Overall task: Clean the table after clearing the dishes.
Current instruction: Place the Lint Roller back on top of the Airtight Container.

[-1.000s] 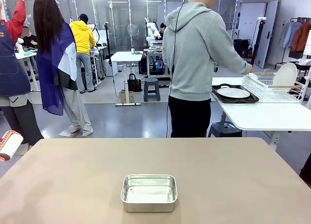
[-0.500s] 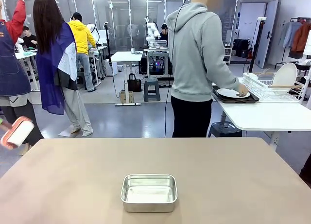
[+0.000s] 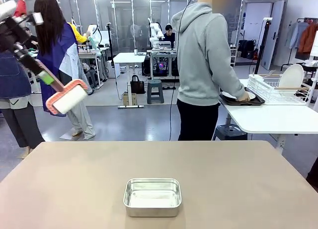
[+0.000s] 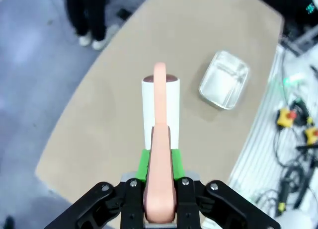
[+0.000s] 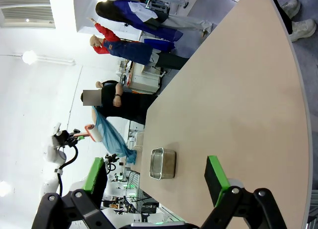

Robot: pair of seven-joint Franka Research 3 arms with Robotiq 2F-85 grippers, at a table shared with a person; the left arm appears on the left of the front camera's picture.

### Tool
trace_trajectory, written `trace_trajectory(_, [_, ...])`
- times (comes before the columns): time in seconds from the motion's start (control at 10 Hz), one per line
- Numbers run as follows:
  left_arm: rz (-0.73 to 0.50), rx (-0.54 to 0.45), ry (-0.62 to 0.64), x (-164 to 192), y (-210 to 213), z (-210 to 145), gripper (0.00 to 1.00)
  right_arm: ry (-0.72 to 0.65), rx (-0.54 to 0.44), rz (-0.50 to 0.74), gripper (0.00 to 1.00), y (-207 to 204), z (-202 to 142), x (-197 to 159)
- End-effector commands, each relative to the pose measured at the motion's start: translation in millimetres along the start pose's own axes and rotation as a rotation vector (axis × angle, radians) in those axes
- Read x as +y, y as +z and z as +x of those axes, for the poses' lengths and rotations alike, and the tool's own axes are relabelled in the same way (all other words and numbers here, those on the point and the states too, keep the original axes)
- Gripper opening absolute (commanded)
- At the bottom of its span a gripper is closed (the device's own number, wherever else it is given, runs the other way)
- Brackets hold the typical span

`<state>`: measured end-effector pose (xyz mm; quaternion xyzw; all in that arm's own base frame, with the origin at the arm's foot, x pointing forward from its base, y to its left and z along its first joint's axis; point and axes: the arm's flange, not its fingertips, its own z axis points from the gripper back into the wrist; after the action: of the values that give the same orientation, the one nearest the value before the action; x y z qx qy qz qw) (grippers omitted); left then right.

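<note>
I have the left tool [image 4: 160, 209] clamped on the lint roller [image 3: 67, 99], held high off the bench's [image 3: 238, 179] left edge, roller axis angled down toward it; my right tool [image 5: 159, 182] stands apart.

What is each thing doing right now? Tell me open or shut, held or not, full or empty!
left gripper: shut on the lint roller's pink handle
lint roller: held up in the air, left of the table
right gripper: open, holding nothing
steel pan: empty, upright on the table
plate: on a dark tray, person's hand on it
</note>
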<state>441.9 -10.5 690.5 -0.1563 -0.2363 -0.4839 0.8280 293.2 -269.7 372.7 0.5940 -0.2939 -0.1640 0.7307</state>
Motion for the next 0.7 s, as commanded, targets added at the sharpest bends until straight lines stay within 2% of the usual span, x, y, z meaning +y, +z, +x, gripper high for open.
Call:
trace_trajectory(0.0, [-0.012,0.101,-0.245,-55.5,-28.1,18.7,0.2,0.006,-0.008,0.007,1.0,0.1,-0.2,2.9])
trace_trajectory(0.1, [-0.039,0.147,-0.344,-84.0,-41.6,33.7,0.2,0.006,-0.008,0.007,1.0,0.1,-0.2,2.9])
trace_trajectory(0.3, [-0.106,0.21,-0.433,-121.3,-81.6,46.6,0.2,0.006,-0.008,0.007,1.0,0.1,-0.2,2.9])
trace_trajectory(0.4, [-0.136,0.212,-0.476,-134.3,-97.5,51.2,0.2,0.006,-0.008,0.007,1.0,0.1,-0.2,2.9])
trace_trajectory(0.5, [-0.167,0.152,-0.463,-126.3,-88.0,50.6,0.2,0.006,-0.008,0.007,1.0,0.1,-0.2,2.9])
trace_trajectory(0.6, [-0.145,0.217,-0.427,-137.5,-93.4,61.8,0.2,0.006,-0.008,0.007,1.0,0.1,-0.2,2.9])
